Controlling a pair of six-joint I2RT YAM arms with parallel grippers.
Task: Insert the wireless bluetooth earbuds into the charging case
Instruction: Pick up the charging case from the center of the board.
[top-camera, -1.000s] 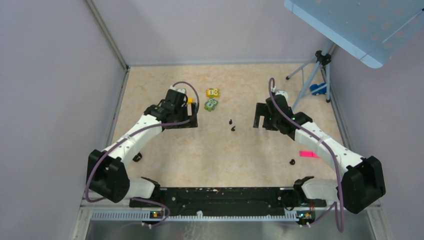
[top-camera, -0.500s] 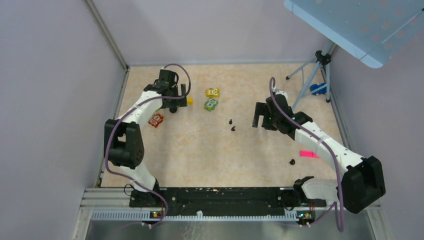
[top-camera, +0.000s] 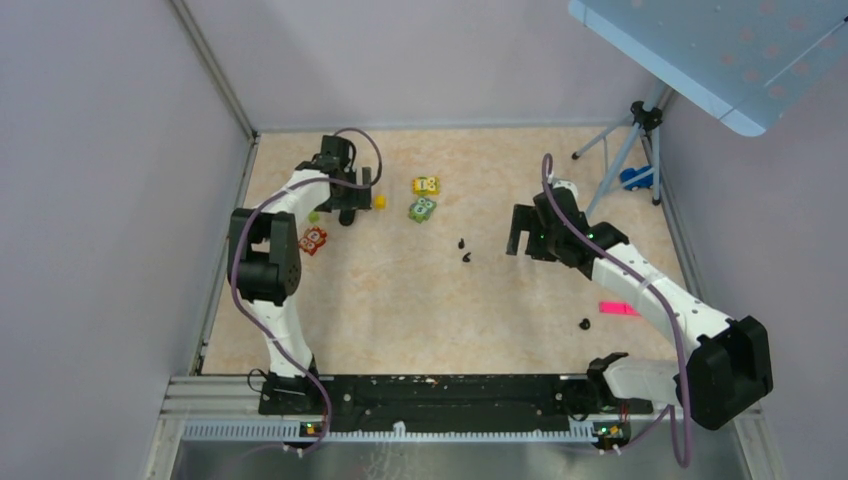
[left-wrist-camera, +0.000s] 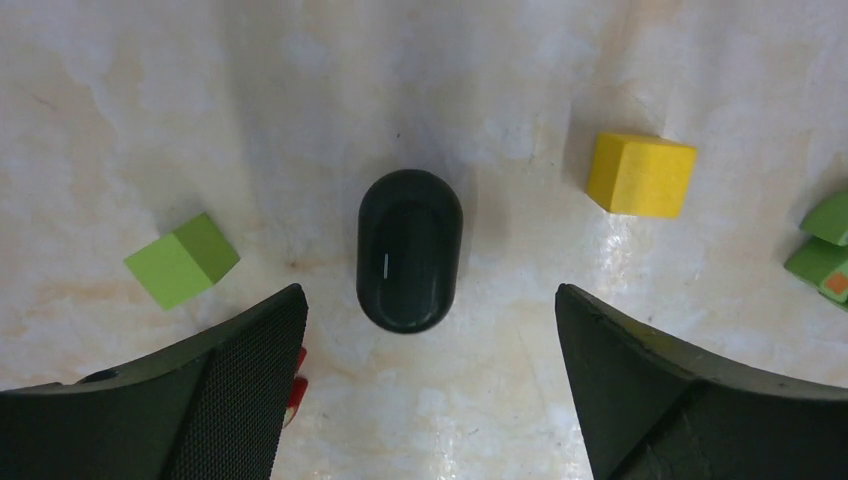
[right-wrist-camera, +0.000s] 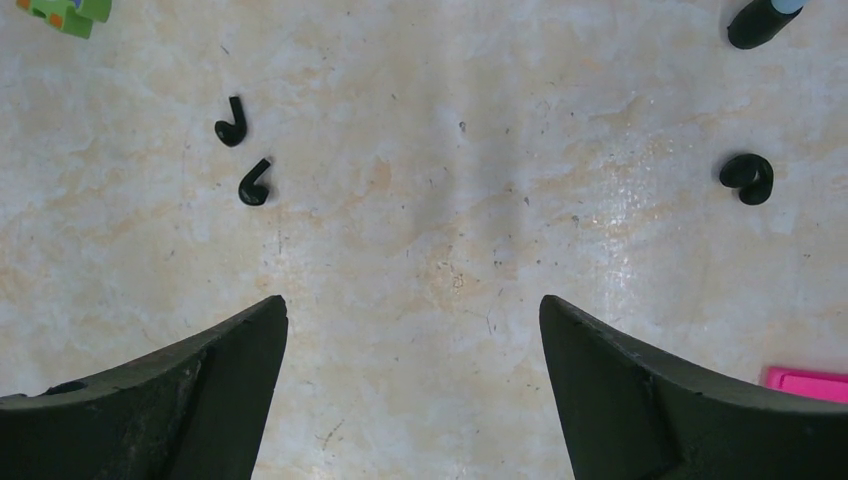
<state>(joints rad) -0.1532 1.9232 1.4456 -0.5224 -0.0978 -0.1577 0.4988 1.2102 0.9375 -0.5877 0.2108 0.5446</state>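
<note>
Firstly, inspector to operator: report jaw condition, both units.

Operator: Left gripper (left-wrist-camera: 426, 294): jaws spread wide, holding nothing. The charging case (left-wrist-camera: 410, 250) lies on the table (left-wrist-camera: 480, 60) in the gap between the two fingers, touching neither. Right gripper (right-wrist-camera: 412, 305): jaws spread wide, holding nothing, over the table.

Inspector: Describe the task items.

Operator: Case: glossy black, rounded oblong, lying flat. The wireless bluetooth earbuds (right-wrist-camera: 231, 123): two tiny black pieces, each a small bulb with a short stem, near each other but not touching.

Inspector: Positions, referenced to the case.

Operator: A yellow cube (left-wrist-camera: 641, 175) sits near the case's right, a light green cube (left-wrist-camera: 182, 262) near its left, neither touching it. In the top view the earbuds lie well to the right of the case, past a yellow printed block (top-camera: 425, 185) and a green printed block (top-camera: 422, 209).

Inspector: Markings?

Operator: A short white bar shows on the case's top. The printed block faces are too small to read.
</note>
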